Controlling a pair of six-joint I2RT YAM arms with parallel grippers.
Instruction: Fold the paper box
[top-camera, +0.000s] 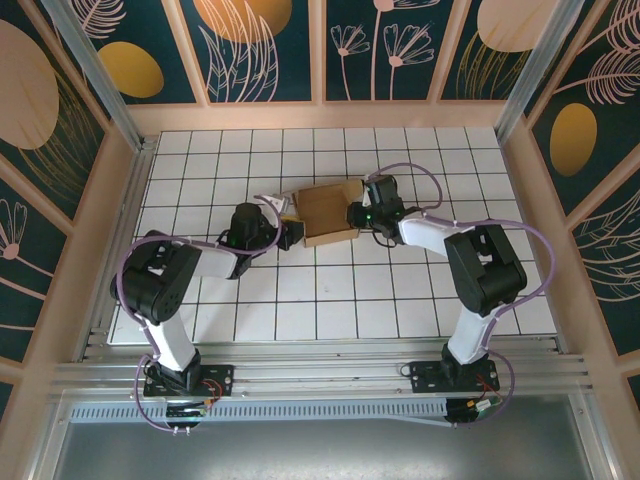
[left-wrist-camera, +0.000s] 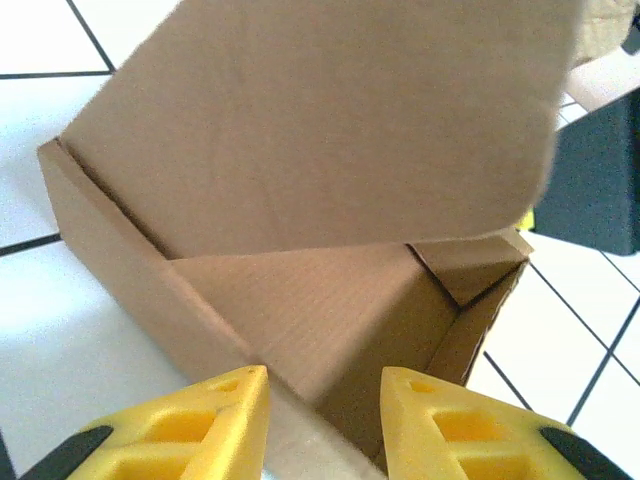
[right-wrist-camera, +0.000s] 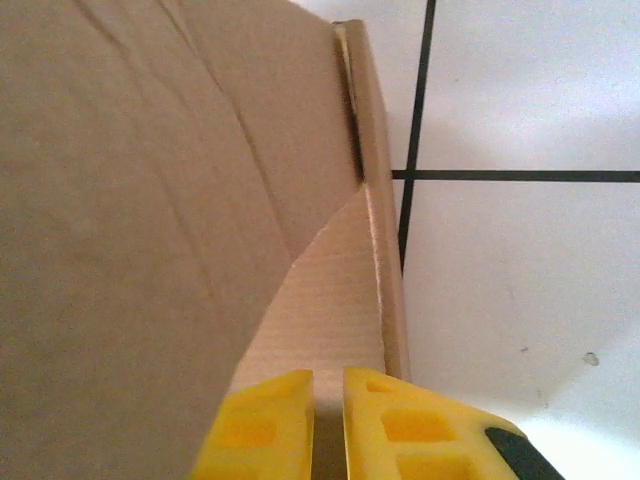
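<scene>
1. As the top external view shows, I have the paper box (top-camera: 325, 212) lying near the middle of the white tiled worktop (top-camera: 330, 300), between my two arms.
2. The left hand (top-camera: 288, 234) is at the box's left edge. The right hand (top-camera: 357, 214) is at its right edge.
3. In the left wrist view, the left hand (left-wrist-camera: 325, 425) has its yellow fingers (left-wrist-camera: 210, 425) partly open. The near wall (left-wrist-camera: 300, 340) of the box runs down into the gap, and I see neither finger pressing on it, so this hand grips nothing.
4. A large flap (left-wrist-camera: 330, 110) stands tilted over the box's hollow.
5. In the right wrist view, the right hand (right-wrist-camera: 328, 425) is closed to a narrow slit. Cardboard shows through that slit, but I read this hand as opening, pinching nothing.
</scene>
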